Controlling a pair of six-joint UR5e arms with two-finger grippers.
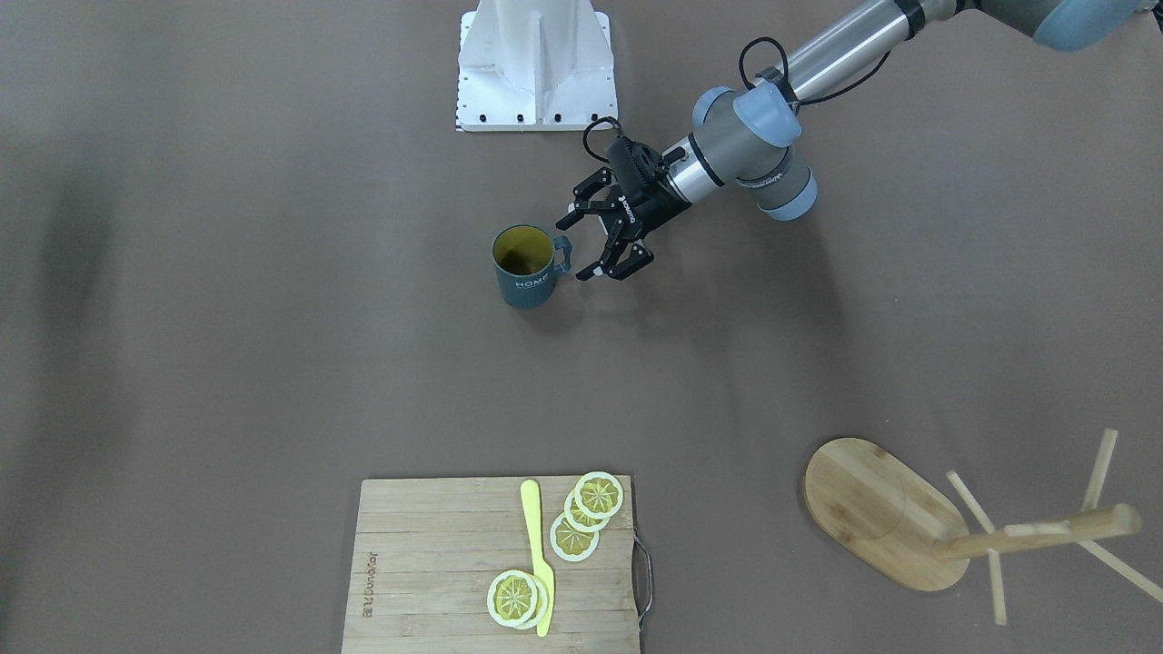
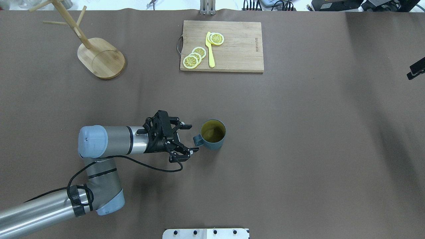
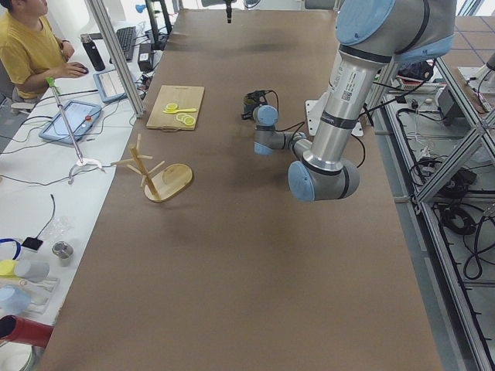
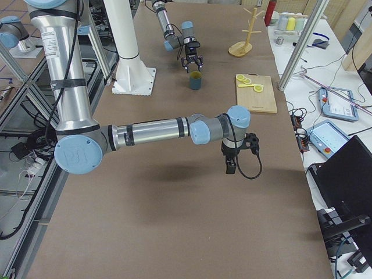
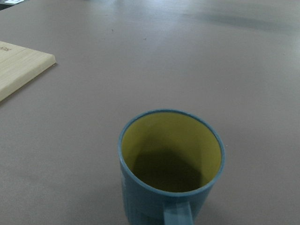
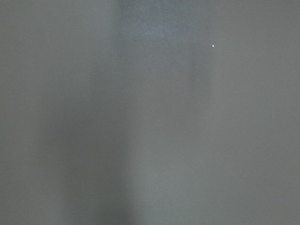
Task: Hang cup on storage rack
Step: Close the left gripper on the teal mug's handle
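Note:
The dark teal cup (image 1: 525,277) stands upright near the table's middle, with a yellow inside and its handle toward my left gripper; it also shows in the overhead view (image 2: 212,145) and fills the left wrist view (image 5: 168,154). My left gripper (image 1: 579,245) is open and slanted downward, its fingertips by the handle's outer end (image 2: 193,138), not closed on it. The bamboo storage rack (image 2: 101,59) stands upright at the far left corner, with nothing on its pegs (image 1: 877,509). My right gripper (image 2: 415,69) shows plainly in the right view and at the overhead view's right edge; I cannot tell whether it is open or shut.
A slatted cutting board (image 2: 237,49) with lemon slices (image 2: 194,57) and a yellow knife (image 2: 210,49) lies at the far middle. The white robot base (image 1: 536,73) stands at the near edge. A person sits beyond the far edge (image 3: 27,46).

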